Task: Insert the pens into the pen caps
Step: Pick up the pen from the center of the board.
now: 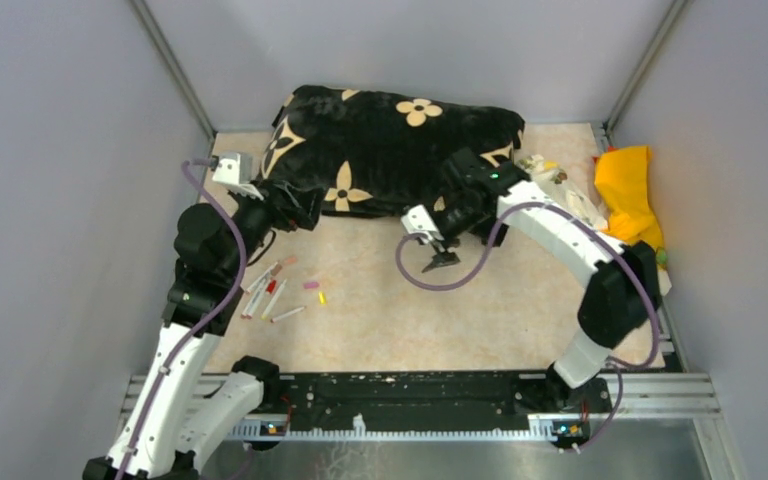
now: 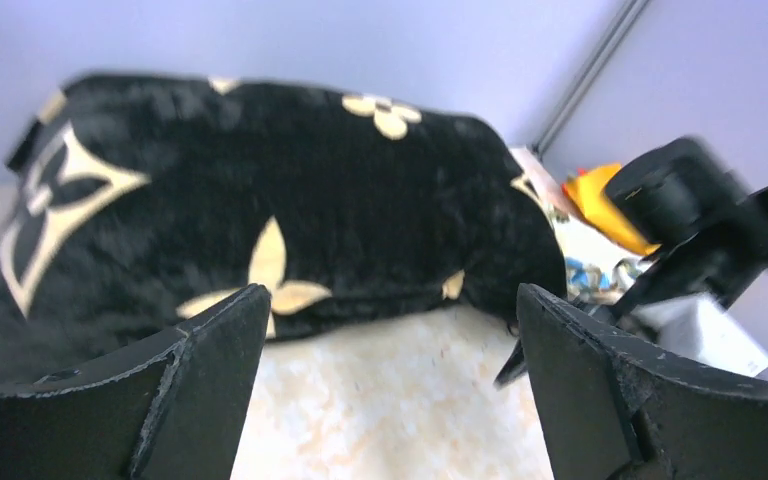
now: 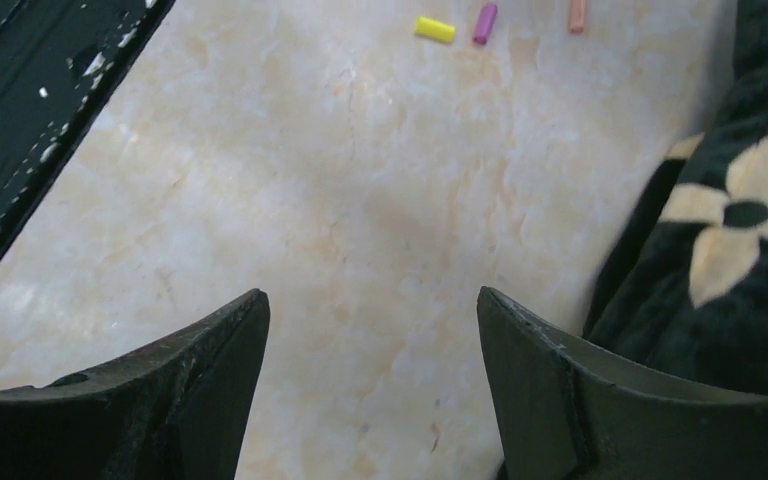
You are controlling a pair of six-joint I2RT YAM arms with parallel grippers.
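Pens (image 1: 265, 295) lie near the empty left tool (image 1: 302, 212), not touching.

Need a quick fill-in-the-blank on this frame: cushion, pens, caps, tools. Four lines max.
1. The black cushion bears cream ____ shapes.
2. The pens lie beside the ____ arm.
3. In the right wrist view, the loose cap just left of the pink cap is ____.
4. The left tool and the right tool both stand ____, holding nothing.

Missing words: flower; left; yellow; open.
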